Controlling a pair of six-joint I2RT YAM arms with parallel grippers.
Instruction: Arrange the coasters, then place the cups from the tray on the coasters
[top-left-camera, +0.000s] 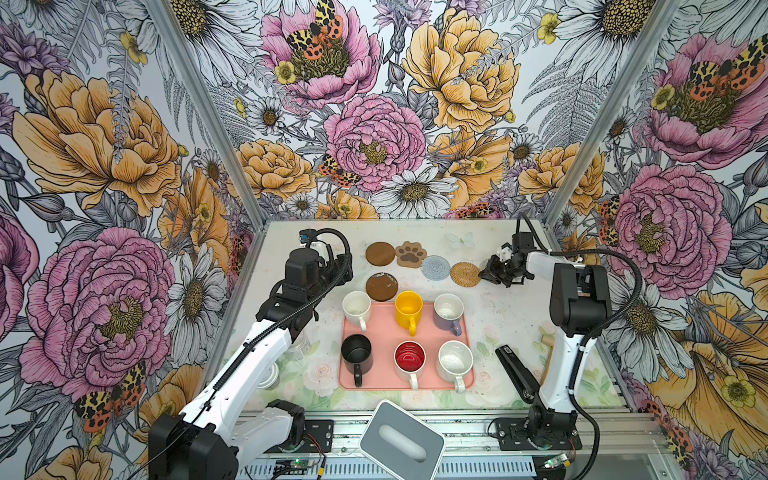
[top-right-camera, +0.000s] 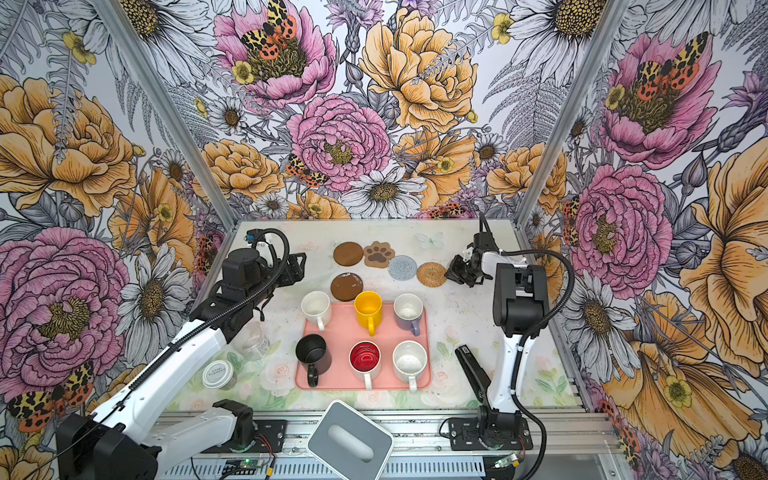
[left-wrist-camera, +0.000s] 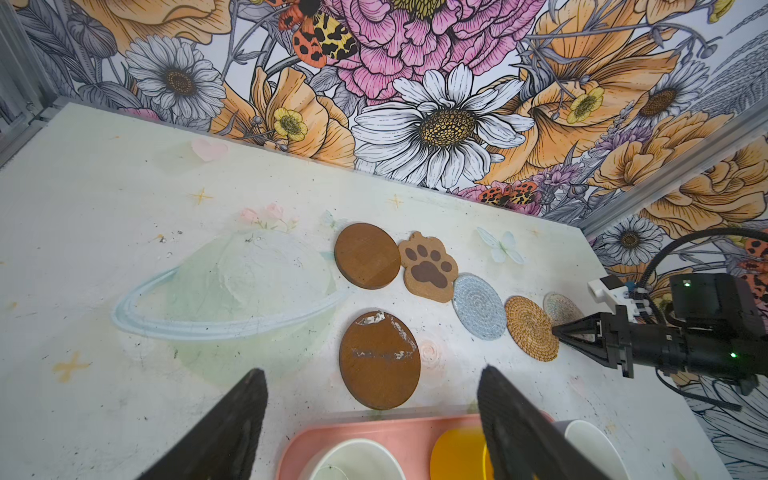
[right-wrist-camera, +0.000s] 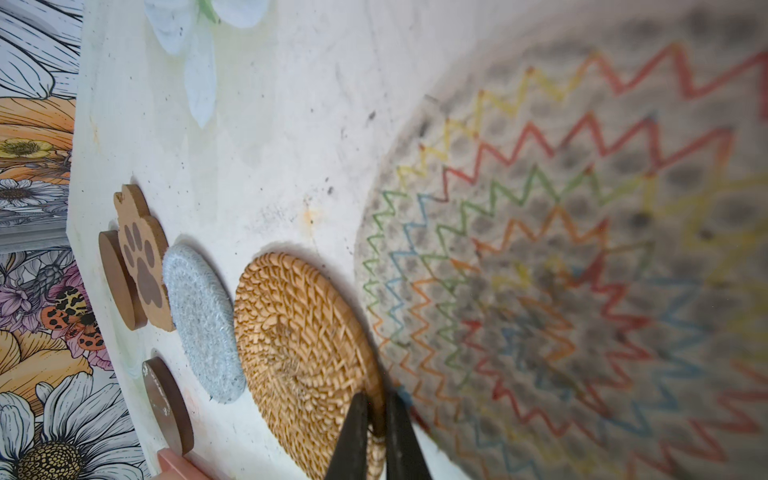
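Salmon-pink rectangular tray (top-left-camera: 405, 384), mid-table. All six mugs stand upright on it. Far row: cream-white mug (top-left-camera: 356, 307), yellow mug (top-left-camera: 408, 308), lavender mug (top-left-camera: 448, 311). Near row: black mug (top-left-camera: 356, 351), white mug with red inside (top-left-camera: 410, 357), white speckled mug (top-left-camera: 455, 359).

Beyond the tray is a slanting, close-packed row of coasters: smooth brown disc (top-left-camera: 380, 253), tan paw-shaped mat (top-left-camera: 410, 254), grey woven round (top-left-camera: 435, 269), orange-tan rattan round (top-left-camera: 465, 274). Scuffed brown disc (top-left-camera: 381, 286) lies apart, just beside the tray's far rim.

Right gripper (right-wrist-camera: 374, 403): jaws pinched on the rattan round's rim, as the wrist view reads. Left gripper (left-wrist-camera: 372, 372): jaws wide apart, empty, left of the scuffed disc.

Step, as judged: coasters are being arranged; no mug is placed yet. The next move probably calls for a low slide to give the rattan round room from its neighbours.

Grey-white round coaster (left-wrist-camera: 561, 307) with multicoloured zigzags lies just beyond the rattan. It is blurred close up, I cannot pick it out in the top views, and any overlap is unclear.
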